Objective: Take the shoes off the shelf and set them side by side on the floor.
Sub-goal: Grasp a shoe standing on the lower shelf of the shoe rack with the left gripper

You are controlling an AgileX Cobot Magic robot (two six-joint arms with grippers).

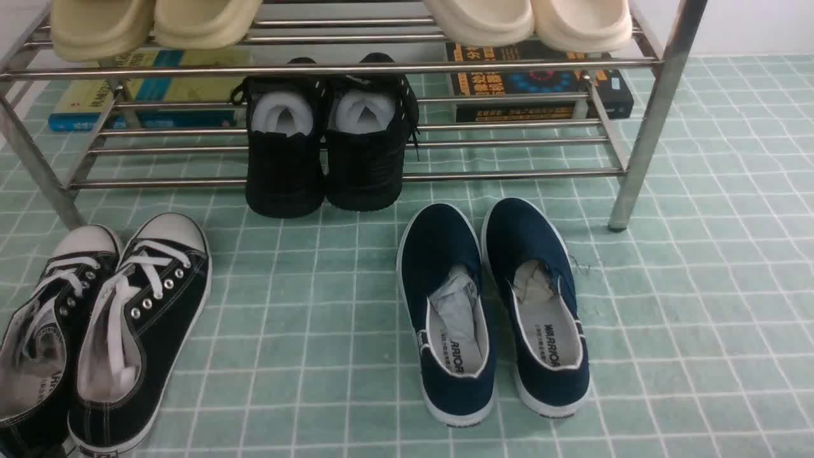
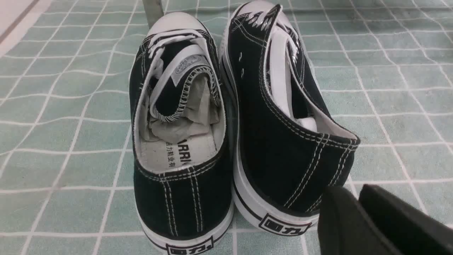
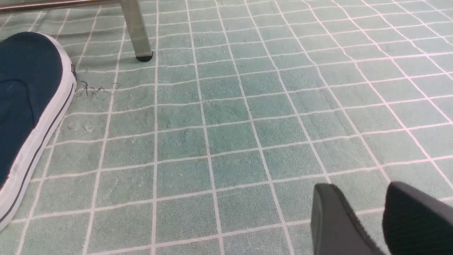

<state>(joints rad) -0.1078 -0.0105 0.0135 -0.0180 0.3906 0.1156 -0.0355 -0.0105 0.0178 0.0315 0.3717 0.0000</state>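
The black knit sneakers have not left the steel shoe shelf. They sit side by side on its lower tier near the middle, touching, with their heels sticking out past the front rod and white stuffing showing in the openings. On the shelf's top tier rest two pairs of cream slippers, one pair at the left end and one at the right end. Through the rods a yellow-and-blue book shows behind the shelf's left half and a black book behind its right half; I cannot tell what they lie on. On the mint-green gridded floor in front of the shelf's left leg stand the black canvas sneakers with white toe caps, and in front of its right half the navy slip-ons, toes pointing to the shelf. Neither arm shows in the front view. The left gripper hovers just behind the heels of the canvas sneakers, empty; its fingers lie so close together that I cannot tell whether they meet. The right gripper hangs over bare floor out from the shelf's right leg, its fingers apart with only floor between them, grasping nothing.
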